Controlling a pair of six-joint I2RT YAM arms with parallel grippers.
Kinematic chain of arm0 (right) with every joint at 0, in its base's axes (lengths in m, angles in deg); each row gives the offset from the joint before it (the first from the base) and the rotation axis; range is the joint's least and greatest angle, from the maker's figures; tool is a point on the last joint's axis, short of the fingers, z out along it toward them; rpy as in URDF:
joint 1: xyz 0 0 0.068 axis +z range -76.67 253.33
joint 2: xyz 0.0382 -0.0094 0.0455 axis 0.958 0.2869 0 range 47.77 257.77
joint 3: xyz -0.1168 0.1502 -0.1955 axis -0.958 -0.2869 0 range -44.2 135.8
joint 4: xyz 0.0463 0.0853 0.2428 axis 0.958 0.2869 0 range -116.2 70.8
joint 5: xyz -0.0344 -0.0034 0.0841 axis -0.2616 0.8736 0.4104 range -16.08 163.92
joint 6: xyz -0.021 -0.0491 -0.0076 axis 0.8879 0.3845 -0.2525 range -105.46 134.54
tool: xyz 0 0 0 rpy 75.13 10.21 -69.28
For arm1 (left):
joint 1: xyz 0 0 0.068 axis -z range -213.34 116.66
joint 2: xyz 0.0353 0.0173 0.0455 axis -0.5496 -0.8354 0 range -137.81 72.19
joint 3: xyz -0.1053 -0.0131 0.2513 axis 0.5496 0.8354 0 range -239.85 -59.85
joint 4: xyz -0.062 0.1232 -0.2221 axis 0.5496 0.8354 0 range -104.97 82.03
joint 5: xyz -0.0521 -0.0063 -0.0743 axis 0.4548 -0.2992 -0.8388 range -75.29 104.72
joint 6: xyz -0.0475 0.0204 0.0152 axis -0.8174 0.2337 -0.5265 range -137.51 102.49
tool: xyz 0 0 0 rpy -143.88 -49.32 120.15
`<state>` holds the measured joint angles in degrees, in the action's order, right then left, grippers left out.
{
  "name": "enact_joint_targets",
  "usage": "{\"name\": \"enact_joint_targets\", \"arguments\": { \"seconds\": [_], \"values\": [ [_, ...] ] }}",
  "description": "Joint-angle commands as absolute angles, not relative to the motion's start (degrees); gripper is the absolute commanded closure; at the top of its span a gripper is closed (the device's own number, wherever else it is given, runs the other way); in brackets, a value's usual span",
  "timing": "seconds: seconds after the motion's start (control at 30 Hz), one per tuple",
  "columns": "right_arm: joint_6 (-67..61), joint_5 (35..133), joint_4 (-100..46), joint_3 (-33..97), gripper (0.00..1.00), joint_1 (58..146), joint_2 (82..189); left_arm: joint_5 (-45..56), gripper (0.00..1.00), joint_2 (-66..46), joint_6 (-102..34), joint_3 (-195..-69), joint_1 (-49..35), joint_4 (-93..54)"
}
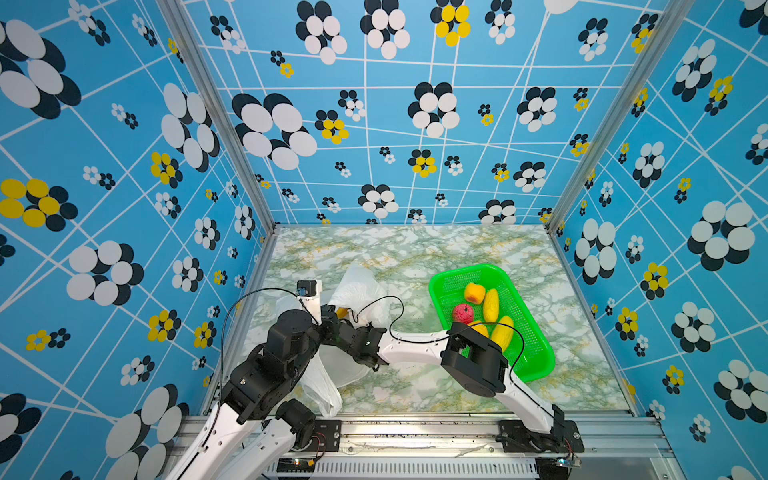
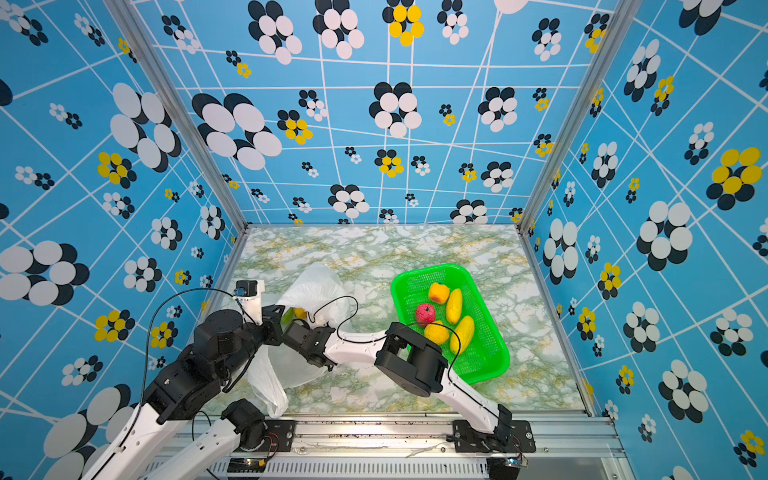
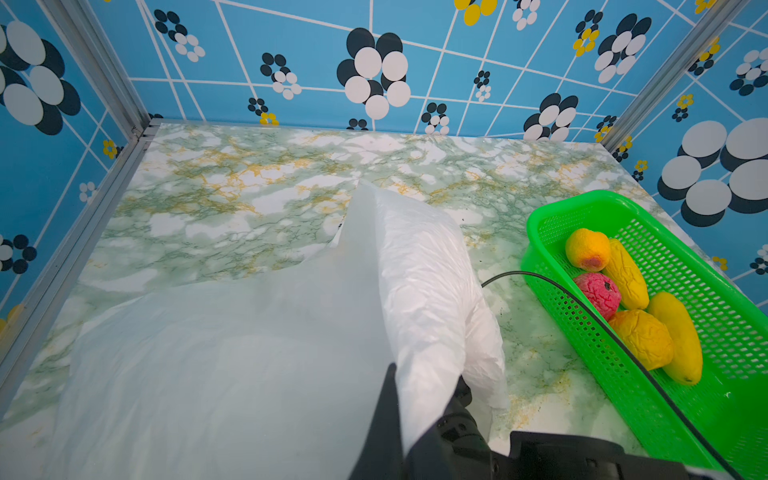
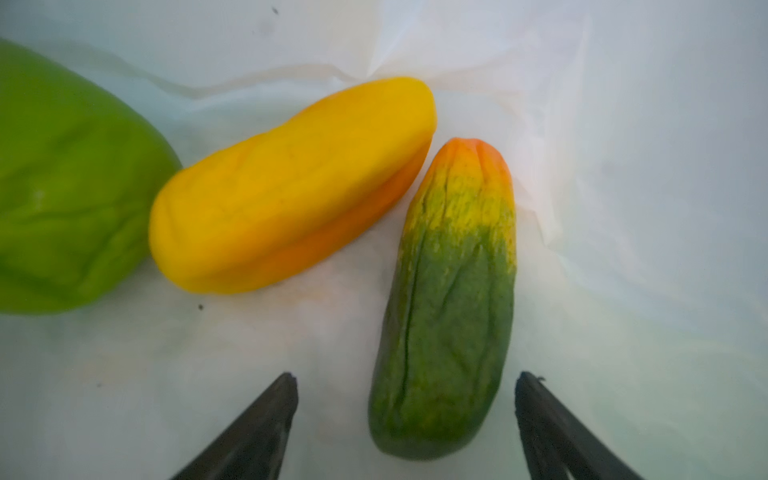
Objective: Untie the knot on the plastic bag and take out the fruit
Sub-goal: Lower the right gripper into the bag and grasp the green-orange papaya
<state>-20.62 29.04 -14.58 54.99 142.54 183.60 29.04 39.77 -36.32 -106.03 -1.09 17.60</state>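
Fruit (image 4: 291,187) inside plastic bag (image 3: 424,266), green one (image 4: 62,187) cut off, left jaws clamping bag, right jaws wide.

White bag (image 3: 415,270), green basket (image 3: 540,216), green-veined marble table (image 3: 249,187) — blurred fruit (image 4: 453,299) seemingly orange-to-green.

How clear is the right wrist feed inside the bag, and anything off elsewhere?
Right wrist view: soft overall, diffuse light through the plastic bag; green fruit blurriest, orange-green fruit readable. Left wrist view: bag film near the lens is milky haze; green basket sharp. Both top views: even light, wide-angle bending of the walls.
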Motion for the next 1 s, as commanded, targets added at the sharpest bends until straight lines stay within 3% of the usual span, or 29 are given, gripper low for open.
{"name": "enact_joint_targets", "arguments": {
  "seconds": [0.0, 0.27, 0.53, 0.8, 0.97],
  "values": [
    [-20.37, 30.29, -23.03, 51.22, 0.14, 141.77, 183.57, 28.32, 1.0, 40.09, -36.45, -105.46, -1.55, 15.96],
    [-22.46, 29.98, -22.59, 53.97, 0.23, 139.53, 186.09, 28.24, 1.0, 40.38, -36.41, -105.56, -1.55, 16.13],
    [-25.53, 29.94, -20.14, 54.76, 0.25, 137.5, 187.52, 28.46, 1.0, 40.34, -36.26, -105.73, -1.52, 16.06],
    [-24.49, 29.84, -20.4, 55.12, 0.6, 137.2, 187.48, 28.06, 1.0, 40.22, -36.22, -105.73, -1.53, 15.8],
    [-21.61, 31.74, -22.75, 53.21, 0.7, 137.34, 185.08, 28.64, 1.0, 39.57, -36.05, -105.84, -1.53, 15.48]
  ]
}}
